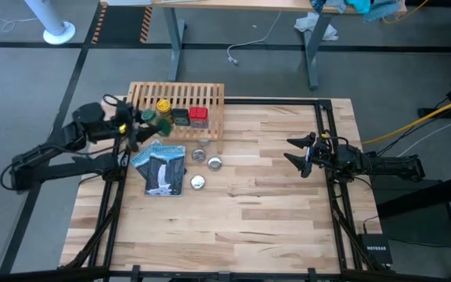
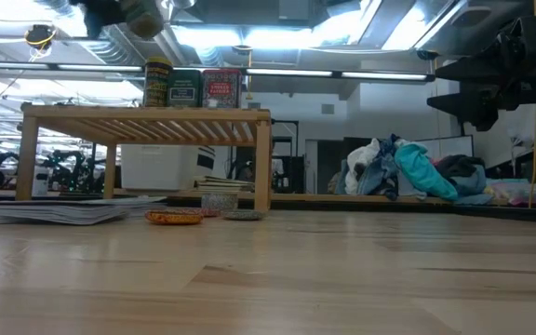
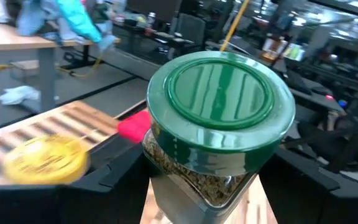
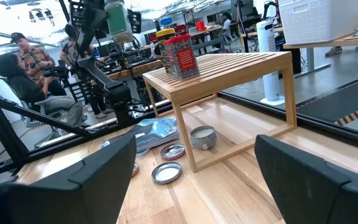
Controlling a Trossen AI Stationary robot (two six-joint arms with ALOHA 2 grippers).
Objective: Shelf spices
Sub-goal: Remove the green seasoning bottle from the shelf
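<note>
Above the shelf's [image 1: 177, 106] near-left edge, green-capped jar [image 1: 150, 117] gripped in the left tool [image 1: 143, 119], dried herbs visible through glass, likely headed beside the yellow-capped jar [image 1: 164, 106], black tin [image 1: 181, 116] and red tin [image 1: 199, 117] already shelved. Over the table's [image 1: 272, 196] right side, right tool [image 1: 299, 153] waiting, wide open, empty.

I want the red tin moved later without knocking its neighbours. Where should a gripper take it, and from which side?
The red tin stands upright on the shelf, last in a row beside the black tin. I would probably come from above and close the fingers on its front and back faces: they look flat and free, while one side faces the neighbour closely.
</note>
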